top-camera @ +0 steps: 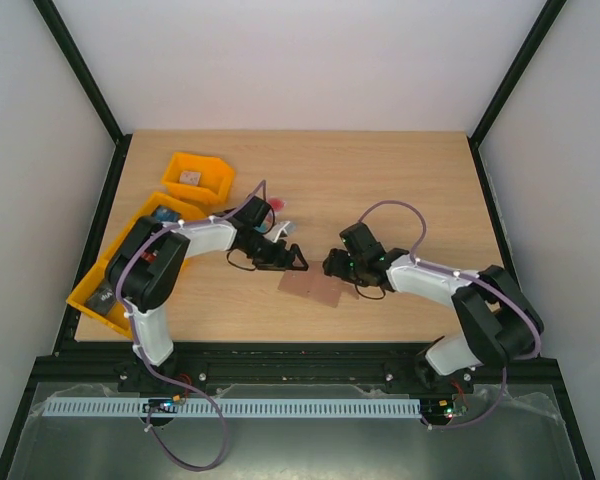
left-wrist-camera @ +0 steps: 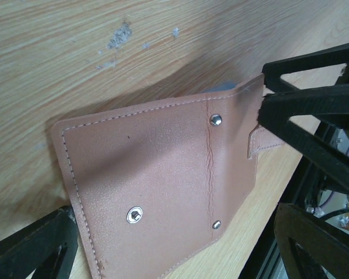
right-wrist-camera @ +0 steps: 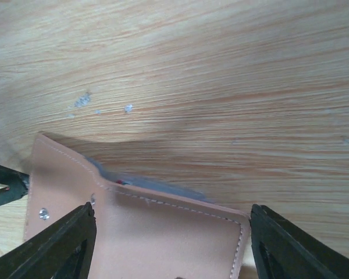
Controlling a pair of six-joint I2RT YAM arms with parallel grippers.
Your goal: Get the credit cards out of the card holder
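Observation:
The card holder (top-camera: 311, 288) lies reddish-brown side up on the table between both arms. In the left wrist view the card holder (left-wrist-camera: 157, 192) shows its snaps and its tab (left-wrist-camera: 257, 142). My left gripper (left-wrist-camera: 174, 216) hangs open above it, a finger at each side. My right gripper (right-wrist-camera: 171, 218) is open too, its fingers (right-wrist-camera: 58, 247) straddling a raised flap of the card holder (right-wrist-camera: 163, 238). Under that flap the grey-blue inside (right-wrist-camera: 163, 190) shows, with a red and teal speck (right-wrist-camera: 121, 182). The credit cards are otherwise hidden. The right fingertips (left-wrist-camera: 314, 110) touch the holder's edge by the tab.
Two orange bins stand at the table's left, a small one (top-camera: 198, 178) at the back and a long one (top-camera: 120, 285) beside the left arm. The two grippers (top-camera: 292, 258) (top-camera: 335, 265) are close together over the holder. A black frame rail runs along the near edge.

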